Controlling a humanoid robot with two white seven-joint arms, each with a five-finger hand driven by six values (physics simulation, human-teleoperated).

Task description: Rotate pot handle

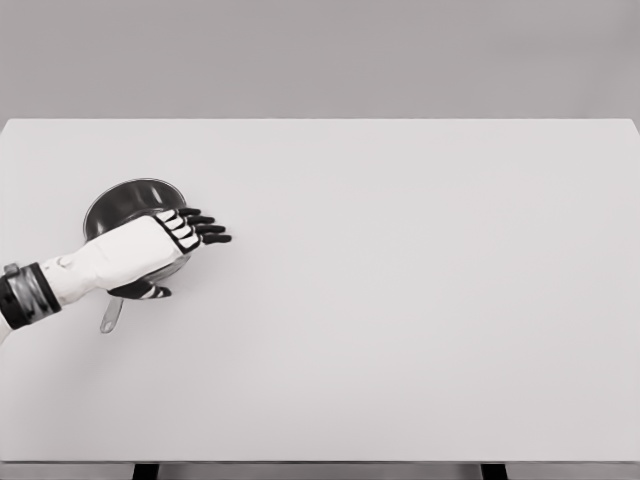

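we see a white table (400, 330) carrying one silver pot (120, 203) near its left edge.

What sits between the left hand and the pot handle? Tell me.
Nothing visible does. The left hand lies over the pot, its fingers stretched past the right rim. The handle pokes out below the wrist, with only bare table around it.

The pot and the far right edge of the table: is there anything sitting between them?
No. In the head view, the table is bare from the pot to its right edge; only the left hand lies over the pot itself.
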